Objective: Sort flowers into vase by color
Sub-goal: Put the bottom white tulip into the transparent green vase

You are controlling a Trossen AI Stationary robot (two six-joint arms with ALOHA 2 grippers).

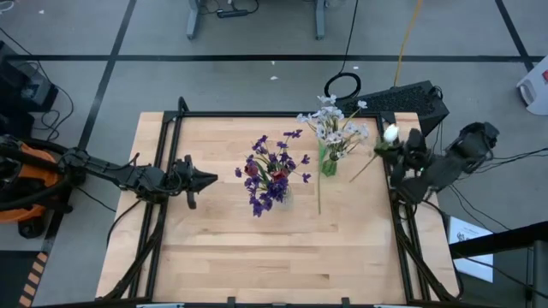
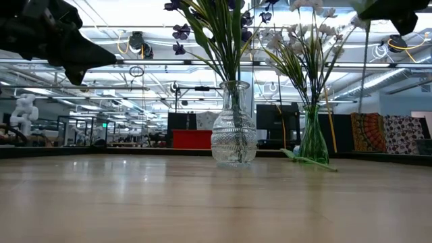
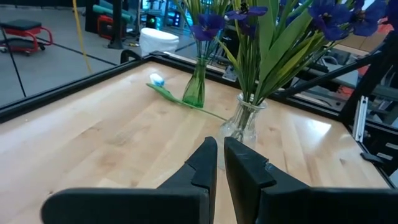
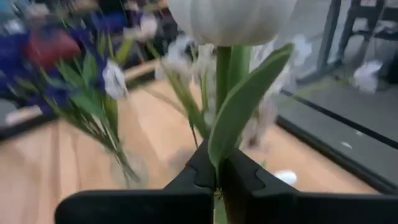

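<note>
Right gripper [image 4: 217, 177] pinches a white tulip [image 1: 390, 133] at right of the high view; next, carry it to the green vase [image 1: 329, 162]. Left gripper [image 3: 217, 167], fingers together, waits.

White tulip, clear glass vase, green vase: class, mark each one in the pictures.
white tulip [image 4: 231, 18], right wrist view, on its bud.
clear glass vase [image 2: 233, 138], low view, on its ribbed belly.
green vase [image 2: 314, 143], low view, on its lower body.

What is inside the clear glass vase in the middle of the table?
The clear vase holds purple flowers and dark red tulip buds. The stem count is hidden by leaves.
</note>
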